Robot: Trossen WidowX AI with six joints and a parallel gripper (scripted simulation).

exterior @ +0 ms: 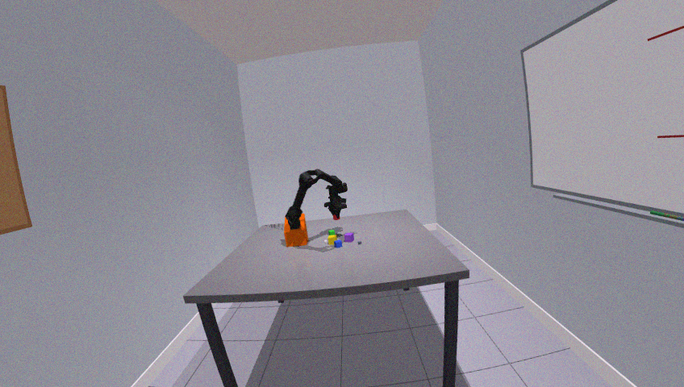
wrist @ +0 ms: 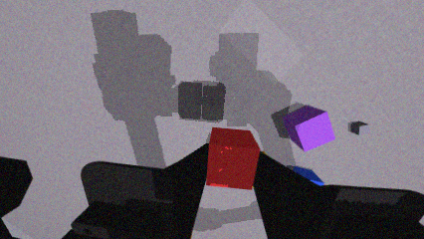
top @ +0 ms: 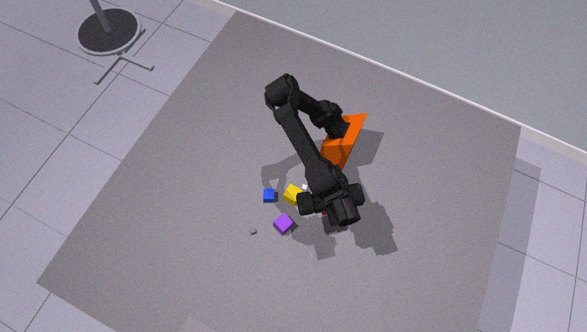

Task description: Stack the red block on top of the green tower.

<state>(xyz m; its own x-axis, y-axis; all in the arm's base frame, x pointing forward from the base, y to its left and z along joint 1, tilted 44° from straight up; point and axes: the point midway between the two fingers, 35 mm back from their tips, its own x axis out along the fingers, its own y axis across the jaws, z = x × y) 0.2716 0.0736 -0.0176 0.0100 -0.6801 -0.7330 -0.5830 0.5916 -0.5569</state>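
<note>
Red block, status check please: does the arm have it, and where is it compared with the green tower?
Gripper shut on red block, held high above table. Green tower below, standing among yellow block and blue block. Nothing between.
</note>
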